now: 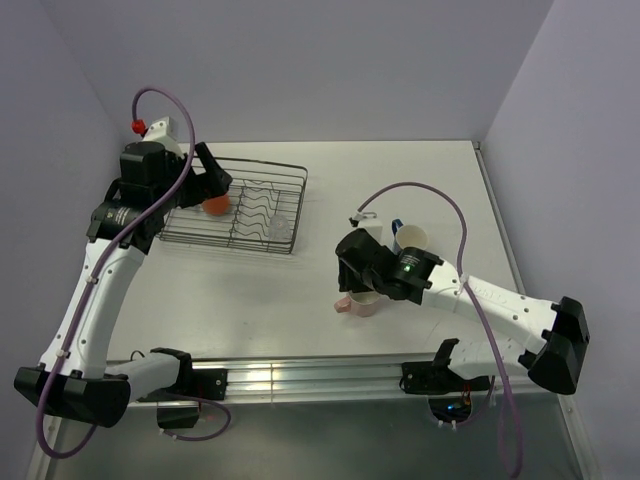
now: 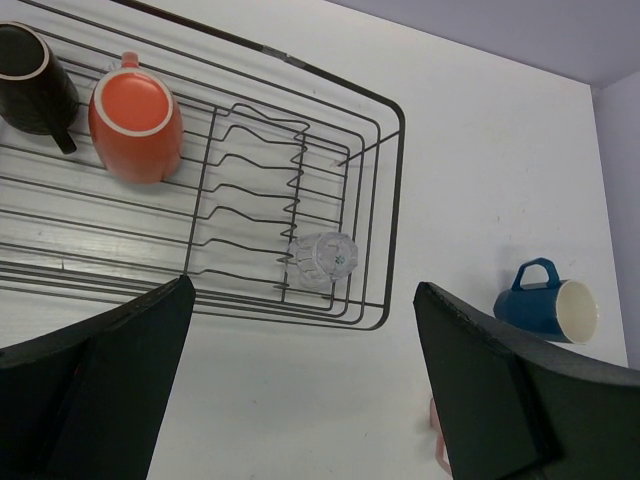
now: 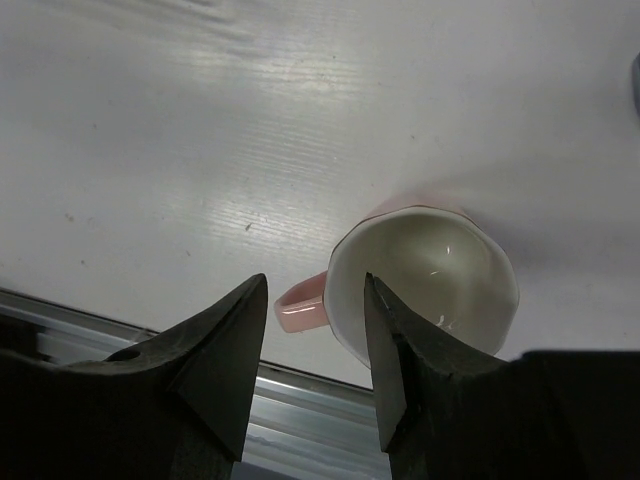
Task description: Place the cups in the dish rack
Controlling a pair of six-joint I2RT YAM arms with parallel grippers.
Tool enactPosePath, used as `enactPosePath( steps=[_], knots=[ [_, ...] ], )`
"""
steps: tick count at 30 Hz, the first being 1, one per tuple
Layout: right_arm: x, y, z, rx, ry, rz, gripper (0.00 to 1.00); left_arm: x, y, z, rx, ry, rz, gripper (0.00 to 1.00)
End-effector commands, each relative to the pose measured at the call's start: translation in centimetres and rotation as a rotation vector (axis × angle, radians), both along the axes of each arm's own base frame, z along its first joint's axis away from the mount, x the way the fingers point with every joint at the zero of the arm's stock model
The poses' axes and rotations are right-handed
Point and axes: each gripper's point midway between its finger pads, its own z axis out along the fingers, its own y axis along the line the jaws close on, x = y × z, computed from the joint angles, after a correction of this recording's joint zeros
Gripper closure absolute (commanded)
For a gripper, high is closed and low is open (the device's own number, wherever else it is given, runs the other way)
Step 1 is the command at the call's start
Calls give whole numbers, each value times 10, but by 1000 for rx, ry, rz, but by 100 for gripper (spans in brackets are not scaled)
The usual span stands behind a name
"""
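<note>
The dish rack [image 1: 302,190] stands at the back left. In the left wrist view the rack [image 2: 396,190] holds the dark brown cup [image 2: 30,65], the orange cup [image 2: 135,115] and the clear glass tumbler [image 2: 322,258]. The orange cup [image 1: 214,205] and the tumbler [image 1: 280,228] also show from the top. My left gripper [image 2: 302,290] is open and empty above the rack. The blue cup [image 1: 402,236] stands upright on the table. The pink cup [image 3: 425,280] stands upright. My right gripper [image 3: 312,282] is open, one finger over its inside, the other outside by the handle [image 3: 300,305].
The metal rail [image 1: 300,378] runs along the table's near edge, close below the pink cup [image 1: 357,303]. The blue cup [image 2: 545,305] stands right of the rack, just behind my right arm [image 1: 480,295]. Walls close in at the back and both sides.
</note>
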Motion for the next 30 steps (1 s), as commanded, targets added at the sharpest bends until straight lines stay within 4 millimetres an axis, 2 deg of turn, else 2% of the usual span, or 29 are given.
enactPosePath(
  steps=[1, 6, 17, 20, 23, 24, 25, 26, 28, 30],
  knots=[
    [3, -1, -9, -15, 0, -45, 49, 0, -7, 17, -23, -70, -35, 1],
    [4, 2, -18, -17, 10, -48, 48, 2, -10, 13, -23, -62, -47, 1],
    [6, 9, -52, -66, 62, -42, 48, 4, -14, 6, -24, -53, -66, 1],
    [7, 8, -60, -78, 68, -55, 51, 4, -15, 3, -23, -48, -68, 1],
    [8, 9, -65, -73, 69, -59, 65, 4, -16, -1, -24, -45, -73, 1],
    [9, 9, -65, -71, 68, -59, 73, 4, -16, -2, -24, -43, -73, 1],
    [9, 10, -66, -77, 69, -52, 90, 5, -16, -4, -22, -41, -74, 1],
    [11, 8, -65, -81, 65, -58, 98, 5, -16, -4, -21, -39, -73, 1],
    [12, 5, -60, -96, 56, -57, 100, 5, -16, -6, -24, -35, -74, 1],
    [15, 6, -45, -87, 37, -50, 100, 3, -18, -4, -31, -40, -83, 1]
  ],
)
